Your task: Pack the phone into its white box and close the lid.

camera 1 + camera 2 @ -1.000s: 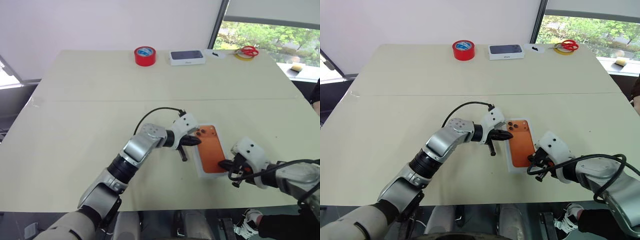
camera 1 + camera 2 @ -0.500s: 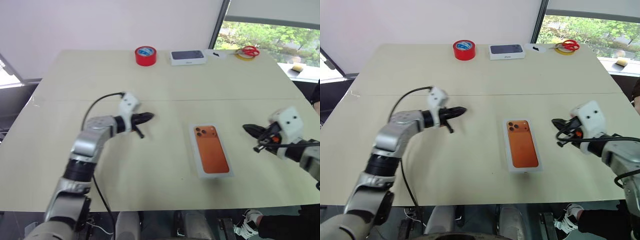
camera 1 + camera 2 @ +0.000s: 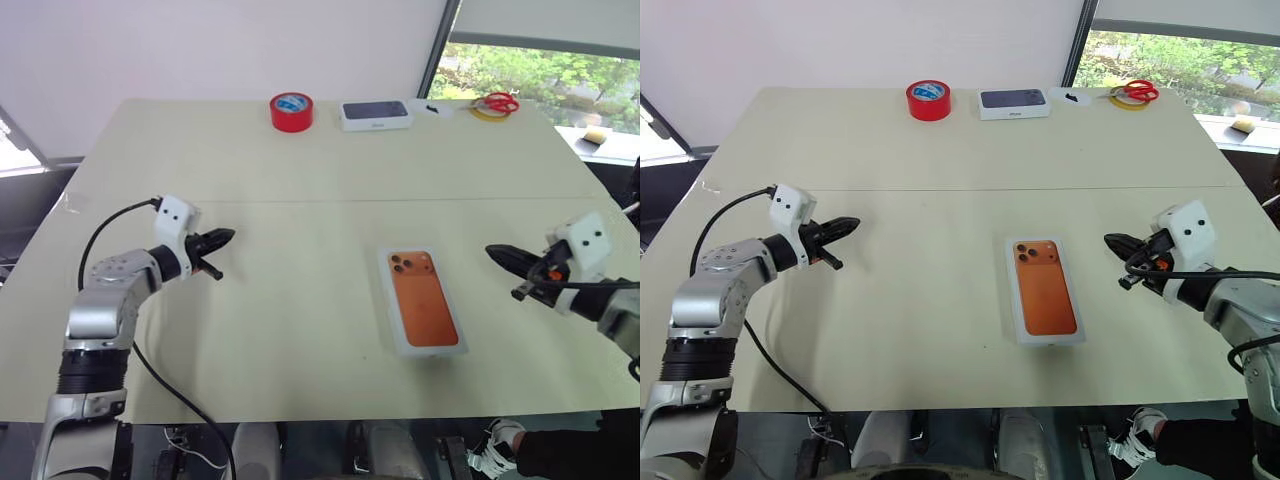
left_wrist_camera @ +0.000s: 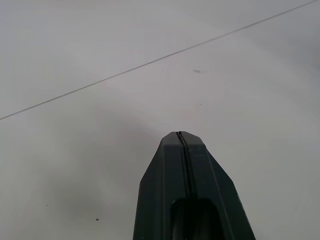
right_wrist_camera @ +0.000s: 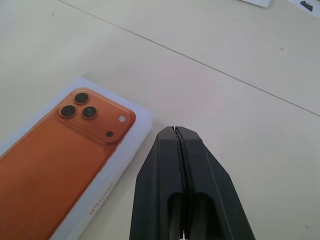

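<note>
Closed white box (image 3: 1045, 292) flat on the counter (image 3: 940, 200), lid (image 3: 1044, 286) on, orange print up.

Nearest, toward the front edge between both arms, lying free. Left end effector (image 3: 850, 223) well off to its left, pinched shut, empty; right end effector (image 3: 1111, 240) near its right side, likewise shut, empty. Farther back: red tape roll (image 3: 927, 99), blue-topped box (image 3: 1012, 102), scissors (image 3: 1136, 92).

no legible text, faint unreadable print on lid (image 5: 100, 207) edge
</note>
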